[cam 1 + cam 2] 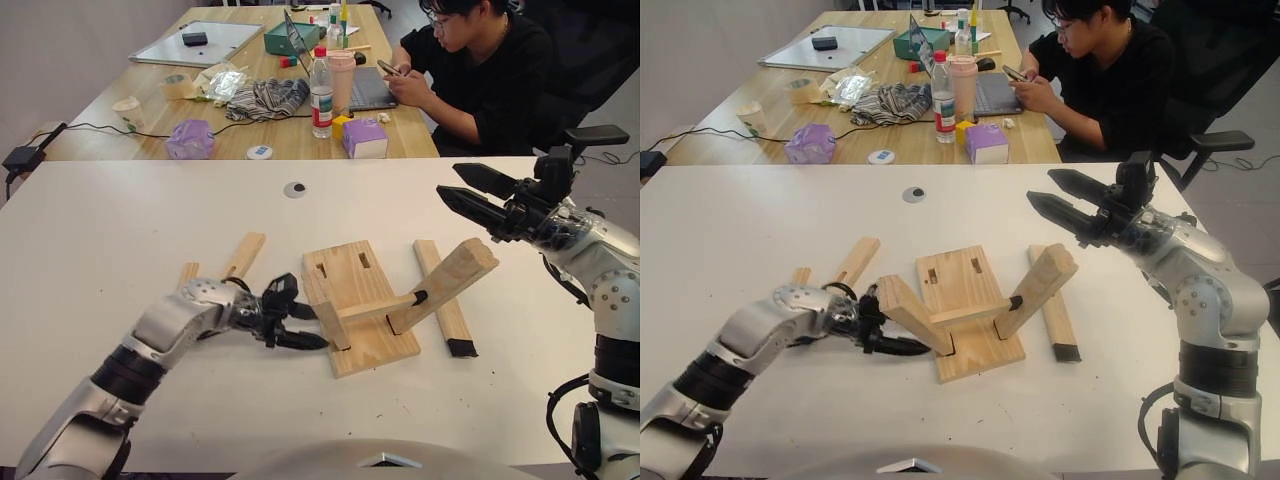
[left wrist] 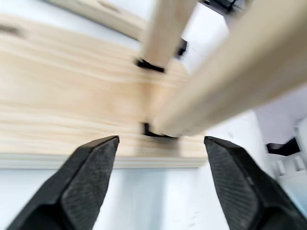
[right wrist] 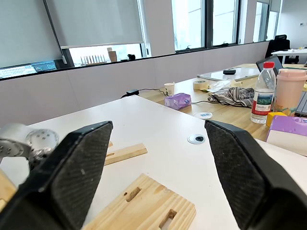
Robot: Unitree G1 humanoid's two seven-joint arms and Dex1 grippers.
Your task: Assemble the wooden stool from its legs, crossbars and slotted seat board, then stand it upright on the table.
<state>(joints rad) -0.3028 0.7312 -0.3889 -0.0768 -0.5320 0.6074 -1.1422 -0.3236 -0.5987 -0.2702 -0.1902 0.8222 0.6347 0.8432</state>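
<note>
The slotted seat board (image 1: pixel 378 340) lies flat in the middle of the white table. On it rests a frame of two legs, the left leg (image 1: pixel 322 305) and the right leg (image 1: pixel 447 284), joined by a crossbar (image 1: pixel 375 307). My left gripper (image 1: pixel 297 322) is open, low over the table, right beside the left leg and the board's edge (image 2: pixel 72 100). Up at the right, my right gripper (image 1: pixel 478 198) hangs open and empty above the right leg. A loose leg with a black foot (image 1: pixel 446 310) lies right of the board. Two loose pieces (image 1: pixel 243 255) (image 1: pixel 187 272) lie to the left.
A round cable grommet (image 1: pixel 294 189) sits in the white table behind the board. Beyond stands a wooden table (image 1: pixel 150 130) with a bottle (image 1: pixel 321 95), a cup, a laptop and clutter, where a person sits. Bare white table lies at the front and far left.
</note>
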